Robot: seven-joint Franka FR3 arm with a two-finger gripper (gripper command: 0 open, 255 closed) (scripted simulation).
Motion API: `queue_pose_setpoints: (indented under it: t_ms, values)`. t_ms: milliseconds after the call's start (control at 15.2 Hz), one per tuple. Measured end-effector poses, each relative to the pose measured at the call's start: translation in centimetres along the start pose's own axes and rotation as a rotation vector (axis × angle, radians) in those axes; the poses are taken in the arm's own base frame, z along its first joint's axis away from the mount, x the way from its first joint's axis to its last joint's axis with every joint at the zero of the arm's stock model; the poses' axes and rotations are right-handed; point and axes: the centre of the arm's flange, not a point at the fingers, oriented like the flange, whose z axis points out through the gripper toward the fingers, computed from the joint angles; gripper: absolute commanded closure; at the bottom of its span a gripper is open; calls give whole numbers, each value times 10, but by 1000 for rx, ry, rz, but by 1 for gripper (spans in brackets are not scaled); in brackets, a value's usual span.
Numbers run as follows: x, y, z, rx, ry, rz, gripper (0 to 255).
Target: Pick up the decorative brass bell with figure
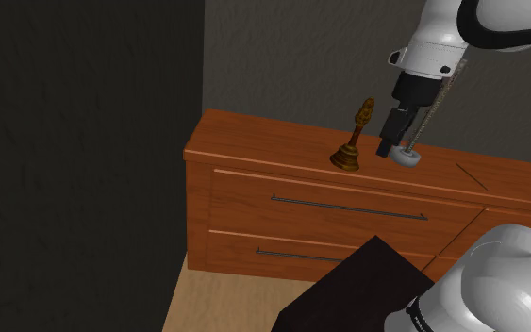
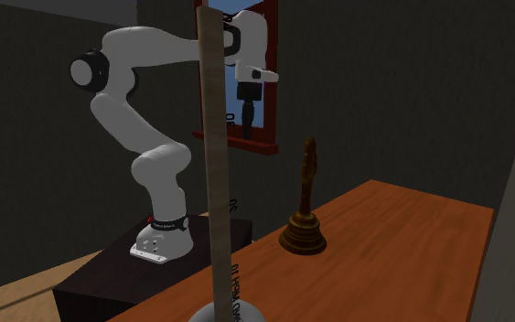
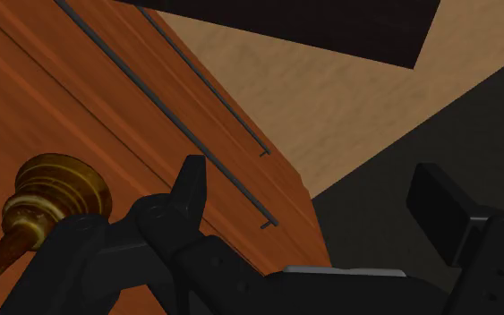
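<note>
As the eye runs in from the shoulder view's left, past the dark wall [image 1: 84, 141], up comes the reddish wooden dresser [image 1: 254, 203], long drawer handles [image 1: 348, 207] across its front. There on the dresser top, close to the front edge and towards the left corner, stands the brass-coloured bell [image 1: 347, 156], upright, its figure-shaped handle pointing up. Just right of it hangs the black gripper [image 1: 387, 147], pointing down, clear of the bell. Right beside that sits a round grey base [image 1: 407, 157] carrying a tall thin rod [image 1: 435, 106] (how far it lies from the gripper in depth, I can't tell). Over to the second exterior view: the white arm [image 2: 155, 169] rises from its dark stand [image 2: 100, 288] and the rod cuts up through the foreground. The gripper is in the air in front of a red-framed window [image 2: 262, 110], and further right the bell stands near the dresser top's edge. Now the wrist view: the fingers [image 3: 190, 183] are spread wide apart with nothing between them. The hand is released, the bell sits just outside one finger, and the pale wooden floor [image 3: 348, 89] lies beyond the dresser's front.
</note>
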Motion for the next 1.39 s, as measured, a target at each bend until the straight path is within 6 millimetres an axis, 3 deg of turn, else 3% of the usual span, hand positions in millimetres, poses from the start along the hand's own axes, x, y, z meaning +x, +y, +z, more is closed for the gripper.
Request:
queue_pose_setpoints:
  t_ms: [132,396,924,1386]
  values:
    - [2,5,-1,-2,1,-9,0]
    - [14,47,-11,-20,10,-81,0]
    - [57,134,-27,-63,26,-247,0]
    - [100,201,-53,-99,41,-393,0]
